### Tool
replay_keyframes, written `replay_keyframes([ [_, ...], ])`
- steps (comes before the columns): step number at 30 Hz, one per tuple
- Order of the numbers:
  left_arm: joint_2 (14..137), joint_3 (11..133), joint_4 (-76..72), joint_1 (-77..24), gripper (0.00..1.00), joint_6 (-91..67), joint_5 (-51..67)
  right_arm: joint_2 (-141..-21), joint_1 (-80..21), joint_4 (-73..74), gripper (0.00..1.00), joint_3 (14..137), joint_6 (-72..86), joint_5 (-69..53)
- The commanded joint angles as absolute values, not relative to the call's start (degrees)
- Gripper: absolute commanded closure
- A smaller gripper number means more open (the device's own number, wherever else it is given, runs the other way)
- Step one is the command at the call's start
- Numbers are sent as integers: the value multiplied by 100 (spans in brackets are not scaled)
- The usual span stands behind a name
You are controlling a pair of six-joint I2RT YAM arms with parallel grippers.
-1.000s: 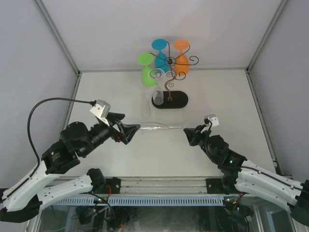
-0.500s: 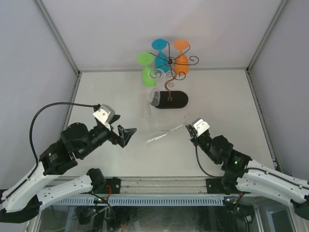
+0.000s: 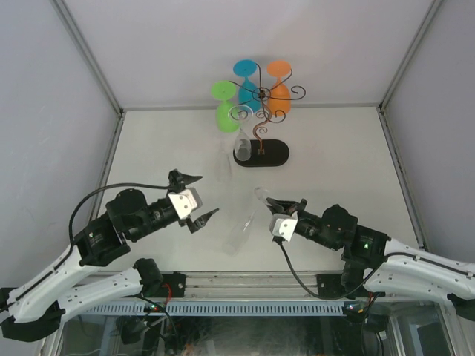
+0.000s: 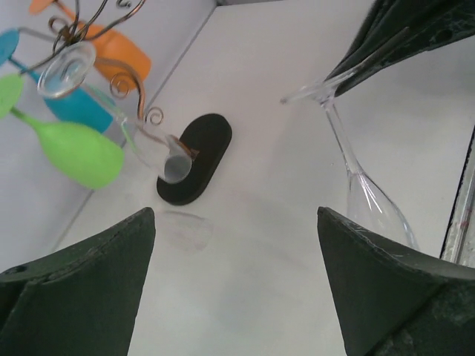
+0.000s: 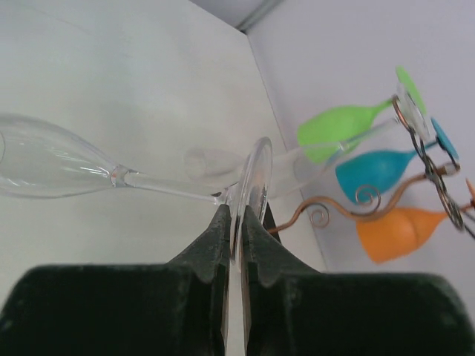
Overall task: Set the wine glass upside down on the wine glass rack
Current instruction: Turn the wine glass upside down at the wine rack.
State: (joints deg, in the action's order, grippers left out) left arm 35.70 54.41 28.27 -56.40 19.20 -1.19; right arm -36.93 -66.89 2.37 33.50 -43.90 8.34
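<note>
While the right claw [image 5: 237, 216] is clamped on the flat round foot of a transparent wine glass [image 3: 241, 230], the glass juts sideways from the jaws over the near half of the white table [image 3: 356, 163]. Its slim stem and long, narrow bowl point toward the near edge. The left claw [image 3: 203, 196] stands wide open near the bowl, its dark wedge-shaped fingers touching nothing.

At the middle of the far edge stands the wine glass rack [image 3: 261, 94] — thin brown wire curled into scrolls round a wavy stem, on a black oval base [image 3: 271, 153]. Three opaque glasses hang from its arms by their feet: a green glass [image 3: 225, 115], a blue glass [image 3: 247, 87] and an orange glass [image 3: 278, 100]. A fourth, clear glass [image 4: 167, 156] hangs tilted on a lower arm, its bowl close to the base — the held one is well apart from the rack.
</note>
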Motion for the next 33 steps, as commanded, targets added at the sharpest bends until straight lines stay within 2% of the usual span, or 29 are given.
replay_keyframes([
  [1,3663,5212,2202,-5665,7,3331,1036,-3985,-6819,274,100,3858,-5147,-57],
  [5,3693,5037,2020,-5714,9,4049,1662,-4316,-6863,457,100,4238,-5141,-495],
  [13,4194,5200,1951,-6084,11,4521,1305,-4632,-6961,706,100,4556,-5192,-767],
  [17,4335,5231,2272,-6303,19,5293,1372,-4598,-6967,937,100,4656,-5227,-851],
  [21,4371,5177,2315,-6459,23,5683,1570,-4544,-6966,1091,100,4751,-5280,-907],
  [28,4539,5280,2347,-6562,34,5815,1871,-4610,-7015,1263,100,4844,-5333,-1059],
  [33,4668,5368,2340,-6617,46,5745,1898,-4667,-7099,1261,100,4861,-5473,-959],
])
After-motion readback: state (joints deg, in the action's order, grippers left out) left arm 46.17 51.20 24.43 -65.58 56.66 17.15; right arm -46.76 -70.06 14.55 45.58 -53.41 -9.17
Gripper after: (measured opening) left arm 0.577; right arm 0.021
